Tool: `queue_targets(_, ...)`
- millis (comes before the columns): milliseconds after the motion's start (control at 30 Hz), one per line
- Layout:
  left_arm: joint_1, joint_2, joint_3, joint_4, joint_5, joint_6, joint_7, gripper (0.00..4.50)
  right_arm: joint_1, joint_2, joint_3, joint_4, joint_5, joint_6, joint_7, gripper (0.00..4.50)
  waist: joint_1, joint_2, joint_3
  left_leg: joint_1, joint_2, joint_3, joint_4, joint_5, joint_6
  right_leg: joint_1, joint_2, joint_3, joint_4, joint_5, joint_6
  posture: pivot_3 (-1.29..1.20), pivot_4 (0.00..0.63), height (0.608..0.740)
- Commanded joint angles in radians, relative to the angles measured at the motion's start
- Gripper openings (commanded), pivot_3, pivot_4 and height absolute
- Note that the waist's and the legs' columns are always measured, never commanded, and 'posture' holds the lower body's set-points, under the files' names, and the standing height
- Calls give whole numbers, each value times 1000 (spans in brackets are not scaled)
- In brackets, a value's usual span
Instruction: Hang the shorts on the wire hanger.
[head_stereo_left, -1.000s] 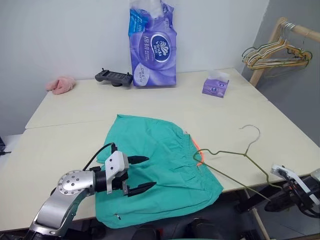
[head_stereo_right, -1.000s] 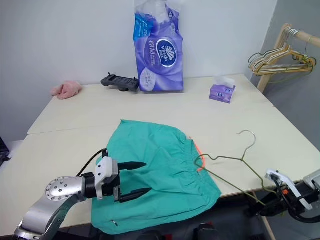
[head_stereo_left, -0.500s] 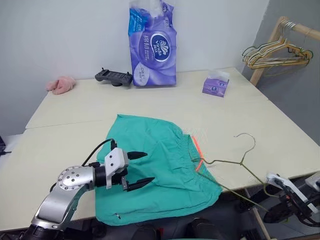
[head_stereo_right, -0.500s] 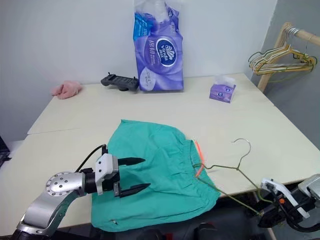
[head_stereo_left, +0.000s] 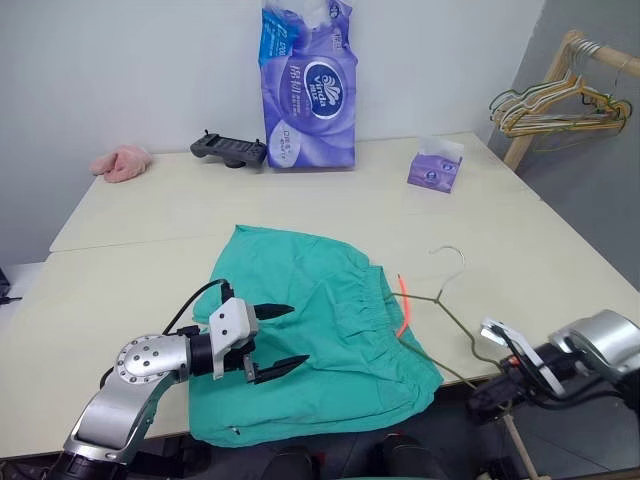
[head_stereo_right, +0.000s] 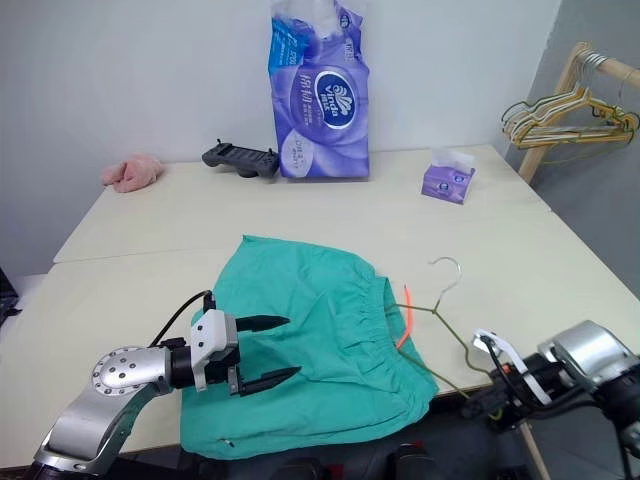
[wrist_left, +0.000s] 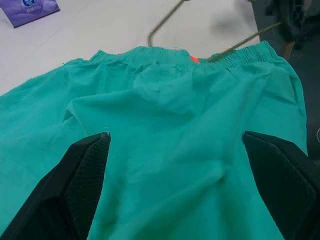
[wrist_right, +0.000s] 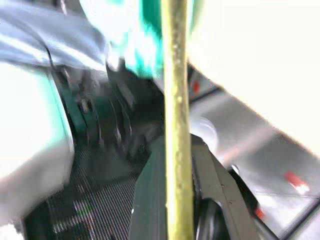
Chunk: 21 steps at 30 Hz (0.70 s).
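The teal shorts (head_stereo_left: 330, 320) lie flat on the table's front part, waistband toward the right, with the orange drawstring (head_stereo_left: 403, 306) showing at the waist. Over their left half my left gripper (head_stereo_left: 286, 338) hovers open and holds nothing; its fingers (wrist_left: 82, 180) frame the fabric (wrist_left: 175, 125). The thin dark wire hanger (head_stereo_left: 447, 300) lies tilted just right of the waistband, hook pointing away. One corner of it reaches the drawstring; whether it is inside the waist I cannot tell. My right gripper (head_stereo_right: 492, 398) is shut on the hanger's lower wire (wrist_right: 176, 125) past the table's front edge.
At the back stand a tall purple tissue pack (head_stereo_left: 306, 88), a black controller (head_stereo_left: 229, 150), a small purple tissue box (head_stereo_left: 433, 172) and a pink cloth (head_stereo_left: 121, 162). A wooden rack with several pale hangers (head_stereo_left: 556, 98) is at the far right. The table's front edge (head_stereo_left: 470, 370) runs near my right gripper.
My right gripper has swung left along the table's front edge, carrying the hanger closer to the waistband. The left gripper has stayed in place, open.
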Motion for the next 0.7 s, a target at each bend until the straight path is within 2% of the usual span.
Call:
queue_targets(33,-20,-6,4,-53,2,3,21,4489,-84,42,9,95,-34,-5,-43,0,7,0,1,0,0,0,0,0,0,0,0,0,0,0,0,103,64,740)
queue_targets(233,-33,-5,4,-65,3,21,33,4489,-173,132,23,159,-40,47,-102,0,11,-1,1,-1,0,-1,0,0,0,0,-1,-1,0,0,0,109,62,740)
queue_targets(467,-23,-8,4,-67,11,13,40,4489,-269,252,-43,268,-30,110,-196,0,7,-1,2,0,1,-4,0,0,0,0,-1,-5,1,0,-1,126,64,740)
queue_targets(700,4,-7,14,-6,25,-51,21,4489,-372,279,-90,366,-57,-11,-222,0,12,5,5,-2,0,-6,0,0,0,-1,-2,-6,0,1,-2,126,63,740)
